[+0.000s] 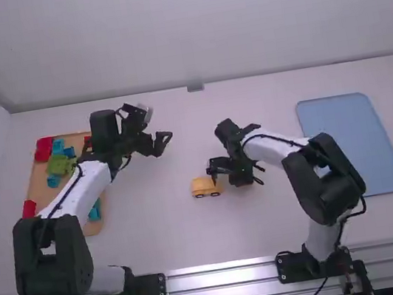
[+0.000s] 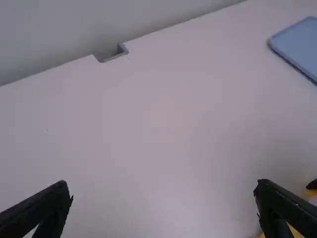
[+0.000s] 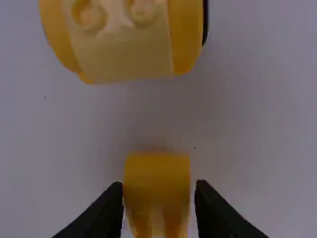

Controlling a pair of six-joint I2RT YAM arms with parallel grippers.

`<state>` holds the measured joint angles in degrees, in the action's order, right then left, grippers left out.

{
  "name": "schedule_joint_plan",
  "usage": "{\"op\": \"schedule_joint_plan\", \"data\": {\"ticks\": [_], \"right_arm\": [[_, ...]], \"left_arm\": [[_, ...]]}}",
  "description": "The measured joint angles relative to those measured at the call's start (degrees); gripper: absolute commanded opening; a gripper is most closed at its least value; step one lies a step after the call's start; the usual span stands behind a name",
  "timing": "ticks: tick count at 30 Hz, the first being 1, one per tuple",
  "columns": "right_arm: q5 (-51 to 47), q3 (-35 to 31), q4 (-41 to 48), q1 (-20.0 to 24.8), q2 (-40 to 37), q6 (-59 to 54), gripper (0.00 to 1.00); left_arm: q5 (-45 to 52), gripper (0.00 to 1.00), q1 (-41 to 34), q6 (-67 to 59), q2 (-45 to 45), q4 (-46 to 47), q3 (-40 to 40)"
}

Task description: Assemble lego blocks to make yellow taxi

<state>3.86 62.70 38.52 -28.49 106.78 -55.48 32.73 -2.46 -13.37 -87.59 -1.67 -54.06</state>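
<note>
The right wrist view shows a yellow block (image 3: 156, 178) between the right claw's open fingers; the left arm (image 1: 90, 187) extends over the brown tray (image 1: 37, 189), left claw (image 1: 165, 143) wide.

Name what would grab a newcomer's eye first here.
Probably the small yellow car near the table's middle, with the right gripper beside it open around a yellow block. Next, likely, the bright cluster of blocks on the tan tray by the left arm. The plain blue tray on the far right may catch the eye too.
</note>
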Motion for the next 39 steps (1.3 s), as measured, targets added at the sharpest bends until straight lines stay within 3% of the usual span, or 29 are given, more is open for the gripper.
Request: {"op": "schedule_joint_plan", "data": {"ticks": [9,15,18,22,29,34,39], "right_arm": [[-1.6,0.0,-1.0,0.0,-1.6,2.4,0.99],[4.1,-0.2,-0.8,0.5,-14.9,2.1,0.99],[9.1,-1.7,-3.0,2.6,-22.9,0.5,0.99],[20.6,-10.7,-14.8,10.0,-30.1,-1.5,0.99],[36.0,-25.1,-25.7,20.5,-26.1,-3.7,0.99],[45.3,-28.4,-31.8,26.8,-20.2,-8.5,0.99],[49.9,-29.3,-36.2,30.0,-13.1,-12.9,0.99]], "left_arm": [[0.0,0.99,0.0,-1.1,0.0,1.0,0.0],[0.0,0.99,0.0,-1.0,0.0,1.5,0.0],[0.0,0.99,0.0,-1.1,0.0,2.5,0.0],[5.1,0.99,0.0,-7.6,0.0,5.2,0.0],[18.8,0.99,0.0,-29.2,0.0,15.5,0.0],[29.1,0.99,0.0,-44.4,-1.0,19.2,0.0],[34.8,0.99,-1.0,-53.9,-5.4,19.2,0.0]]}}
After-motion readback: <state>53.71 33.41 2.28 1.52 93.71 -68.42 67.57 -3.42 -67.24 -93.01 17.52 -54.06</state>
